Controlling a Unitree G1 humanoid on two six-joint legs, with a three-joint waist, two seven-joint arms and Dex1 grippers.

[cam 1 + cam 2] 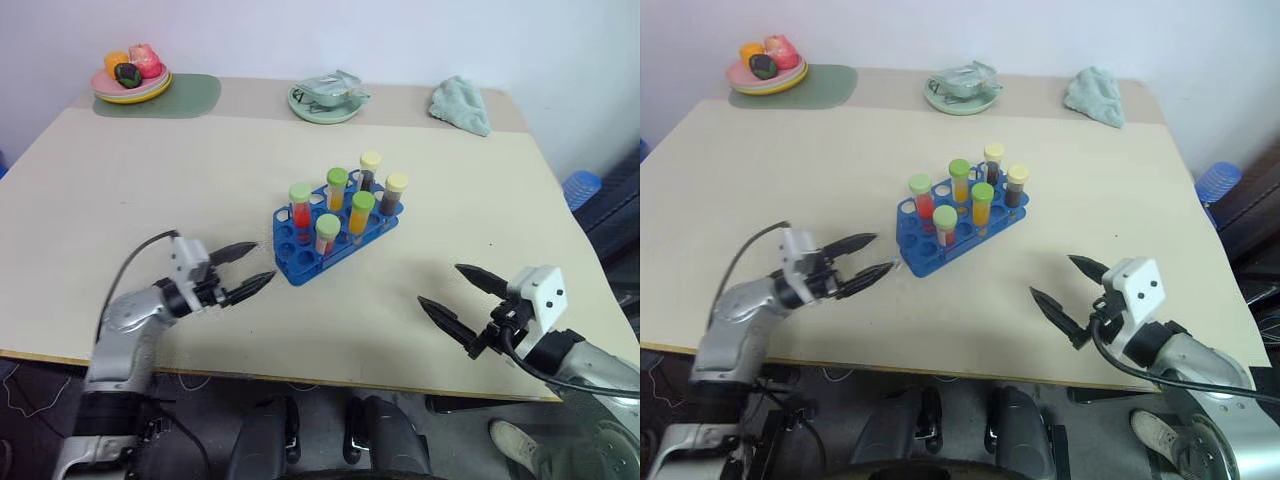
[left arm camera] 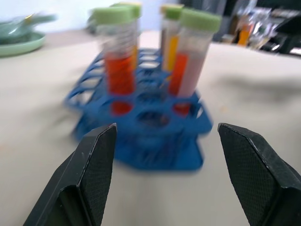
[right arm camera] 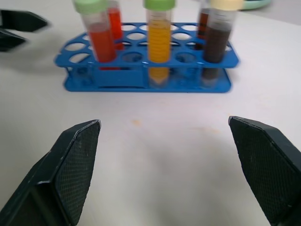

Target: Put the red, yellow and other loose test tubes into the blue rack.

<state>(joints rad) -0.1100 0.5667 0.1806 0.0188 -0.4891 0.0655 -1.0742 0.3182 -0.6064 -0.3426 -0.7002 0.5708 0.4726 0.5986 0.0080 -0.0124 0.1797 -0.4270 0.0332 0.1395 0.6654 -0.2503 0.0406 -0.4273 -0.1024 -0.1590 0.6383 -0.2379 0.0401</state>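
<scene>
With six capped tubes (image 1: pixel 335 205) standing in the blue rack (image 1: pixel 335 232) at mid-table, both the left gripper (image 1: pixel 243 273) and right gripper (image 1: pixel 462 300) are hovering empty, jaws apart, risking nudging the light rack if either one swings inward.

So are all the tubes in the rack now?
Yes: six capped tubes stand upright in the rack; none lie loose on the table.

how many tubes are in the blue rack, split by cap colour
green caps: 4, e.g.
yellow caps: 2, e.g.
total: 6 tubes, all upright in the blue rack
</scene>
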